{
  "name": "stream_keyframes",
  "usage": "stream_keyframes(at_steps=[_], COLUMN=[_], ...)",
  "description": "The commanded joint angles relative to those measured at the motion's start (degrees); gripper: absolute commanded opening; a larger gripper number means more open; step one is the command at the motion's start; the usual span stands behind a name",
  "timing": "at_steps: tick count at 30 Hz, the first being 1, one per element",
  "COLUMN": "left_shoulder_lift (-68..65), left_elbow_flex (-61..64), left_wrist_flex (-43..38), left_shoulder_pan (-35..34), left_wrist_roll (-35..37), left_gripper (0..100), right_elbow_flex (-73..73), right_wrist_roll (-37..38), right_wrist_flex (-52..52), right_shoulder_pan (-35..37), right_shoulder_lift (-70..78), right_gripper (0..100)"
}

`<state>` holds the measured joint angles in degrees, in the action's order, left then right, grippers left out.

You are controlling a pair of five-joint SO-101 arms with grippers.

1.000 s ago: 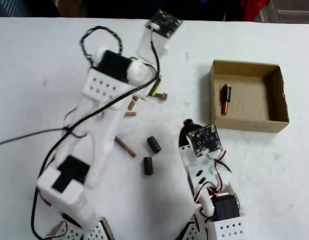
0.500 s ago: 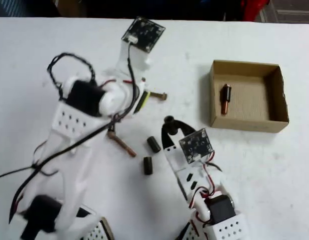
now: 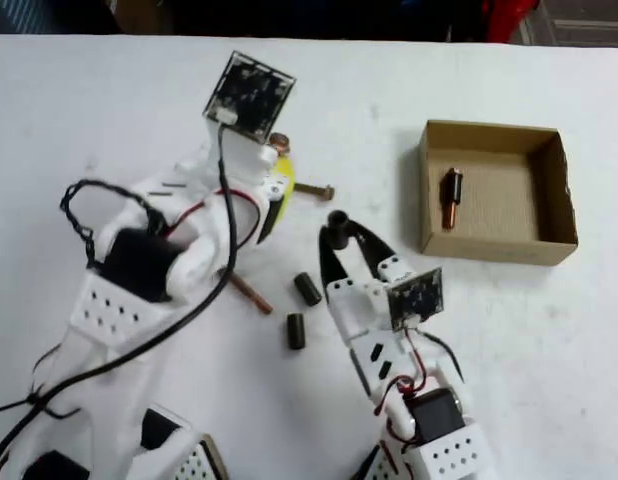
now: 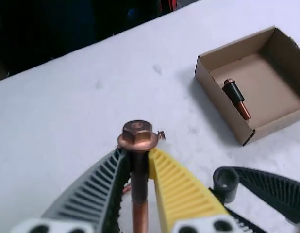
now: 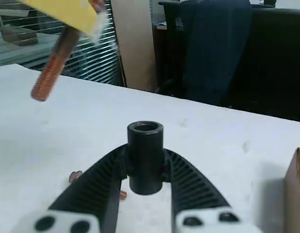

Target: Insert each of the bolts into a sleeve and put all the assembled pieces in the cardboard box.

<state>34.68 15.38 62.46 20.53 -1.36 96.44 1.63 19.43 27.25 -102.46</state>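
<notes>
Cardboard box (image 3: 494, 248) sits at the right of the high view, 1 assembled piece (image 3: 451, 198) already inside. My right gripper (image 5: 145, 167) clamps a sleeve (image 5: 145, 145) upright, bore facing up, I judge so it can be filled. My left gripper (image 4: 139, 162) pinches a bolt (image 4: 137, 138) by its shank, raised near that sleeve. 2 loose sleeves (image 3: 307, 289) and 2 loose bolts (image 3: 247, 290) wait mid-frame on the table (image 3: 109, 100).

**Cut Off and Covered**

The held bolt (image 4: 139, 160) runs off the left wrist view's edge. The box (image 5: 298, 194) is clipped in the right wrist view, where the right claw (image 5: 145, 167) partly covers the sleeve (image 5: 145, 133). From above, the left arm (image 3: 139, 268) covers one end of a loose bolt (image 3: 254, 295).
</notes>
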Motion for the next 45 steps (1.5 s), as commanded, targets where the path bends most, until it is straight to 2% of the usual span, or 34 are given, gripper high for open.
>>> stream_keyframes(at_steps=[1,10,17,20,26,35,45], left_shoulder_lift=[6.4,16.6,25.2,29.2,36.1,37.1,37.1], left_elbow_flex=[4.3,19.5,32.2,36.9,42.1,45.0,45.1], left_wrist_flex=[-9.7,-26.7,-41.8,-45.4,-45.6,-45.9,-45.6], left_shoulder_pan=[0.2,8.7,9.5,9.5,9.0,9.0,9.0], left_wrist_roll=[0.9,0.9,0.9,1.0,11.3,16.6,16.8], left_gripper=[2,2,2,2,2,2,2], right_elbow_flex=[0.4,0.4,0.4,0.4,0.4,0.4,0.4], right_wrist_roll=[-0.2,-0.1,-0.1,-0.1,-0.4,-0.2,-0.1], right_wrist_flex=[-2.3,-2.2,-2.0,-2.0,-2.0,-1.9,-0.2], right_shoulder_pan=[3.8,5.6,5.5,5.5,5.5,5.5,5.6], right_shoulder_lift=[-0.6,-0.6,-0.3,-0.4,-0.3,-0.3,-0.6], right_gripper=[1.6,1.6,1.6,1.6,1.6,1.6,1.6])
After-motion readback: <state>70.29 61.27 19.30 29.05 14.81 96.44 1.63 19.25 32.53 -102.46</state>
